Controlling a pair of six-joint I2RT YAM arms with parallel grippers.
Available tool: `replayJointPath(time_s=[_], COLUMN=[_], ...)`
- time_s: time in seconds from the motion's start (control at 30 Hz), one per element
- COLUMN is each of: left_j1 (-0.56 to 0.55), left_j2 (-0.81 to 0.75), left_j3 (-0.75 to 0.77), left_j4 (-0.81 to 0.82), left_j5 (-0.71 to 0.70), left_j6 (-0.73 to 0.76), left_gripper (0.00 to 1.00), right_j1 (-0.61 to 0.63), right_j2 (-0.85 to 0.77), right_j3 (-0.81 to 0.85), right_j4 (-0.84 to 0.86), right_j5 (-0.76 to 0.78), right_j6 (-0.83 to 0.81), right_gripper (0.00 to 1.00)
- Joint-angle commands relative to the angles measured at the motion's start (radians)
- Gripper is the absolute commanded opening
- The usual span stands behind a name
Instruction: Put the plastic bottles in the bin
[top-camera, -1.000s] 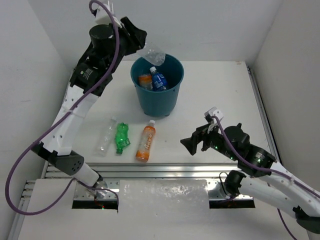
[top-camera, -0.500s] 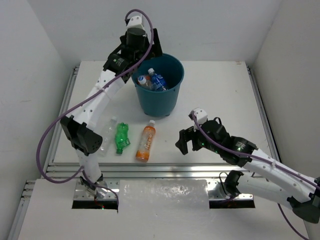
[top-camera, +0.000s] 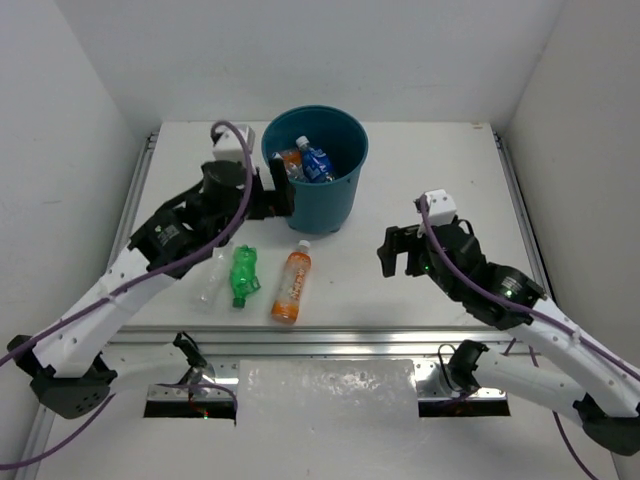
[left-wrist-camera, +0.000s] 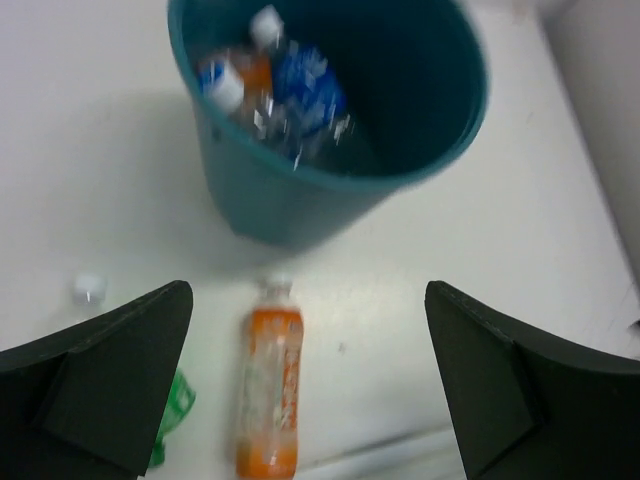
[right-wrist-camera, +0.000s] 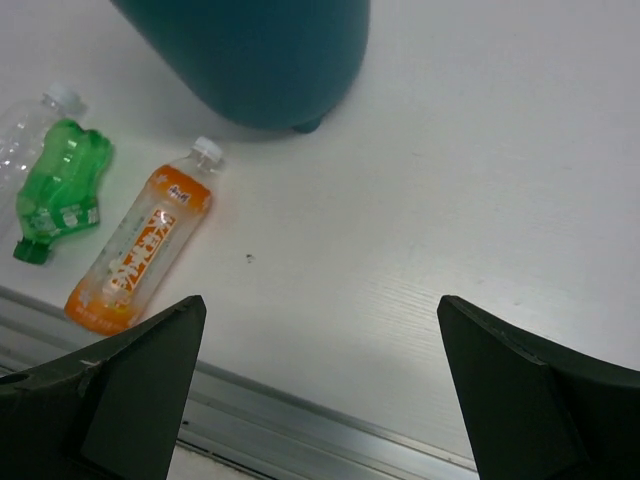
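Left wrist shows the orange bottle (left-wrist-camera: 272, 390) lying below its spread, empty fingers (left-wrist-camera: 100, 390).

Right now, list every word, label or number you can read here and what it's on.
No text can be quoted.
Orange bottle: white characters on the label, too small to read.
Green bottle: label print blurred.
Blue-labelled bottle in the bin: label unreadable.

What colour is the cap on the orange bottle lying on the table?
White cap, clearest in the right wrist view.
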Motion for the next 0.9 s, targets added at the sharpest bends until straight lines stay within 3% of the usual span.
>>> replayJointPath(time_s=[0.0, 0.13, 0.37, 0.67, 0.7, 0.83, 0.87], left_j1=[-0.034, -0.039, -0.042, -0.134, -0.140, -0.168, -0.189], left_j2=[0.008, -0.017, 0.163, 0.348, 0.374, 0.395, 0.363], left_j3=[-0.192, -0.446, -0.569, -0.625, -0.634, -0.665, -0.666], left_j4=[-0.037, 0.092, 0.270, 0.321, 0.335, 0.335, 0.327], left_j5=[0.085, 0.186, 0.189, 0.177, 0.184, 0.172, 0.157], left_j6=[-0.063, -0.099, -0.145, -0.184, -0.189, -0.230, -0.237], left_gripper=[0.99, 0.99, 0.96, 0.70, 0.67, 0.23, 0.19], right_j1=[-0.008, -0.008, -0.008, -0.008, -0.008, -0.008, -0.010], right_j2=[-0.047, -0.084, -0.069, -0.061, -0.061, -0.061, -0.064], right_j3=[0.068, 0.077, 0.058, 0.027, 0.027, 0.027, 0.028], right_j4=[-0.051, -0.072, -0.080, -0.077, -0.075, -0.069, -0.066], right_j5=[0.114, 0.088, 0.029, 0.017, 0.019, 0.043, 0.046], right_j6=[-0.037, -0.044, -0.058, -0.058, -0.057, -0.043, -0.038], right_gripper=[0.99, 0.99, 0.99, 0.99, 0.99, 0.99, 0.99])
